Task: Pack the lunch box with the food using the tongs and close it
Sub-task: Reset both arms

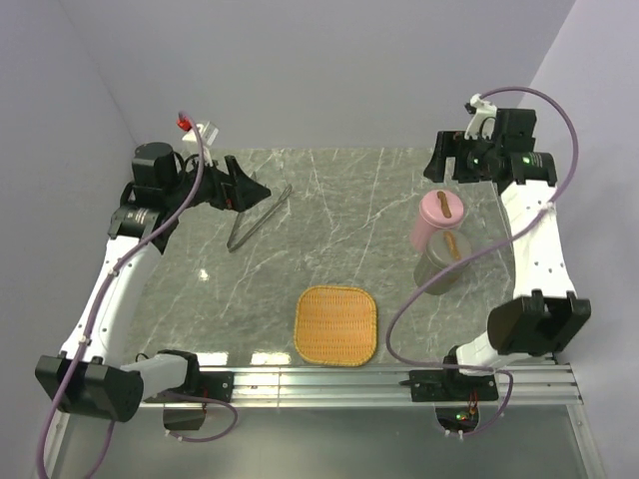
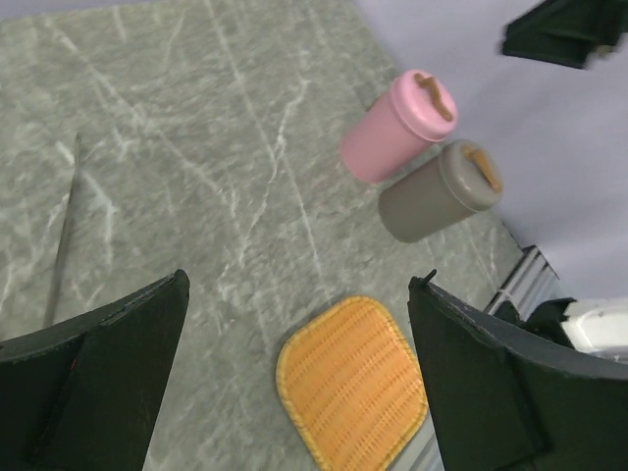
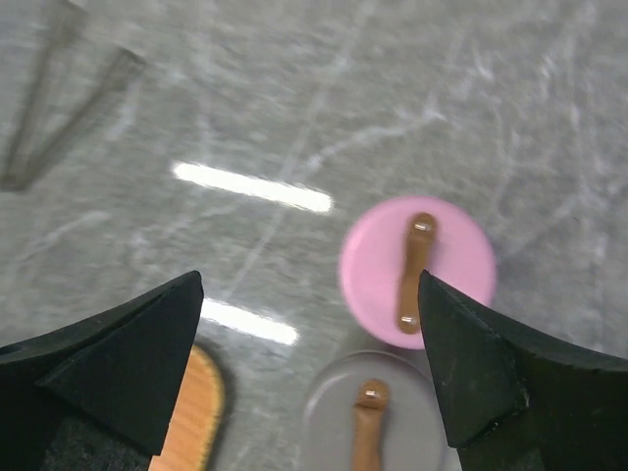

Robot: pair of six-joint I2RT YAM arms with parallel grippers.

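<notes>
The lunch box stands at the right of the table as two tall lidded cups side by side, the pink cup (image 1: 437, 216) behind the grey cup (image 1: 444, 261). Each lid carries a brown strap handle. Seen from the right wrist, the pink lid (image 3: 378, 270) and grey lid (image 3: 334, 432) lie below my open right gripper (image 3: 309, 285), which hovers above and behind them (image 1: 445, 168) holding nothing. The tongs (image 1: 258, 218) lie flat on the marble at the back left. My left gripper (image 1: 258, 190) hangs open beside their upper end, empty (image 2: 299, 294). No food is in view.
A square woven orange tray (image 1: 336, 324) lies bare near the front edge, also visible in the left wrist view (image 2: 353, 383). Walls close off the back and both sides. A metal rail (image 1: 379, 384) runs along the near edge by the arm bases.
</notes>
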